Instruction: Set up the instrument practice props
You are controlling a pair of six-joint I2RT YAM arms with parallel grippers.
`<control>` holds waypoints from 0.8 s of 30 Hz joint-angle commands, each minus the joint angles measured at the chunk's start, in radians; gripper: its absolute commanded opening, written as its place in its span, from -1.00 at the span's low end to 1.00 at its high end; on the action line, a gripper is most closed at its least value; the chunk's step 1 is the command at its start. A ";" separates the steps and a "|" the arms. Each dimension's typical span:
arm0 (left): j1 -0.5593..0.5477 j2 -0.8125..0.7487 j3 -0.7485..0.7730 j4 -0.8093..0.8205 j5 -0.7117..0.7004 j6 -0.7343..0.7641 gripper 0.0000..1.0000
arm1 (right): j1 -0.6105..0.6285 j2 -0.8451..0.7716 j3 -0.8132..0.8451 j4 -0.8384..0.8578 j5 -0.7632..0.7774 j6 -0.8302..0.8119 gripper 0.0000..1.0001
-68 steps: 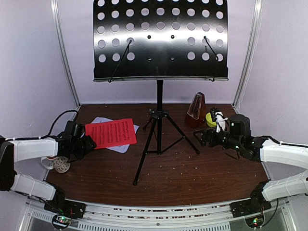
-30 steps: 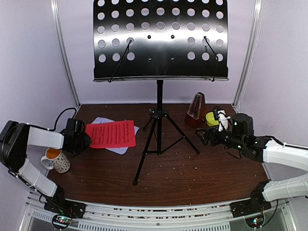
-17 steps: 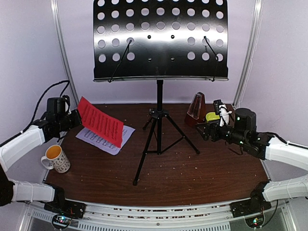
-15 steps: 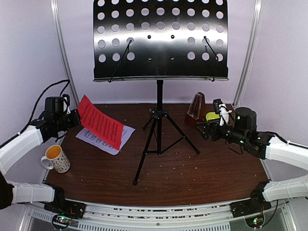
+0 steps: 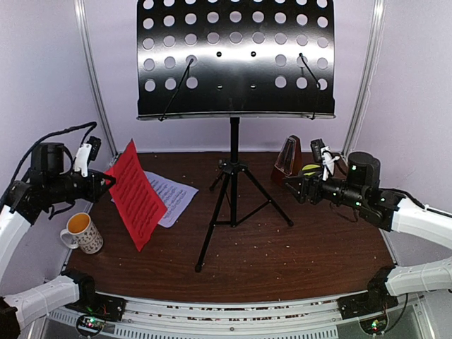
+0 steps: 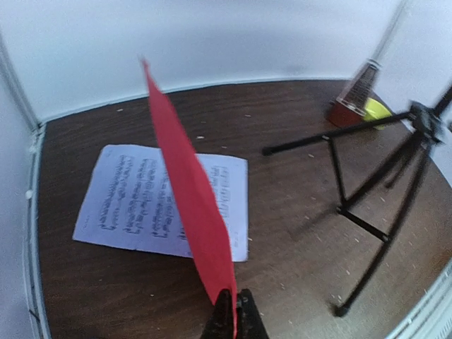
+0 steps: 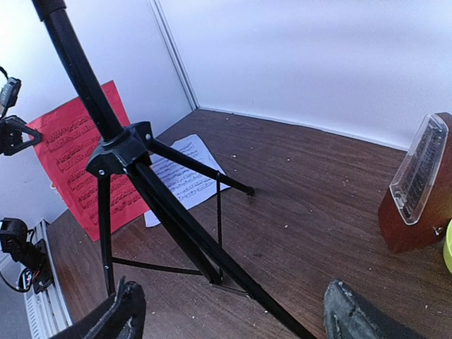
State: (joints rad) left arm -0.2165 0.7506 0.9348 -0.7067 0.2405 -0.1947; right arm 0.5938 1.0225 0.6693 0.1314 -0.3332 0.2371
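Note:
The black perforated music stand (image 5: 234,56) rises on tripod legs (image 5: 233,212) at the table's middle. My left gripper (image 6: 235,311) is shut on the edge of the red sheet (image 5: 138,194), which hangs on edge in the air above the table's left side. The white sheet (image 5: 173,194) lies flat on the table behind it and also shows in the left wrist view (image 6: 134,201). At the back right stands the brown pyramid metronome (image 5: 286,159). My right gripper (image 5: 296,191) hovers open just right of the tripod, with nothing between its fingers (image 7: 127,311).
A patterned mug (image 5: 83,233) with an orange inside stands at the front left, below my left arm. A yellow-green bowl (image 5: 309,171) sits beside the metronome. White walls close in the table at the back and both sides.
My left gripper has lifted the red sheet off the white sheet and carried it up and toward the near left; it now hangs steeply. My right gripper has edged slightly up and left.

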 commanded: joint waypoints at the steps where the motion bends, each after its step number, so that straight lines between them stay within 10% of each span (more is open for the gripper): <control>1: -0.087 -0.086 0.074 -0.146 0.265 0.146 -1.00 | 0.023 -0.010 0.029 0.052 -0.061 -0.016 0.76; 13: -0.221 -0.187 0.080 -0.219 0.614 0.156 -1.00 | 0.106 -0.009 -0.001 0.166 -0.142 -0.037 0.80; 24: -0.709 0.046 0.206 -0.104 0.414 0.158 -1.00 | 0.254 0.064 0.033 0.264 -0.239 -0.041 1.00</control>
State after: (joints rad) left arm -0.7689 0.6674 1.0588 -0.8810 0.7631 -0.0727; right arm 0.7982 1.0607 0.6708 0.3382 -0.5209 0.2077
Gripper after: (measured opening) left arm 0.007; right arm 0.997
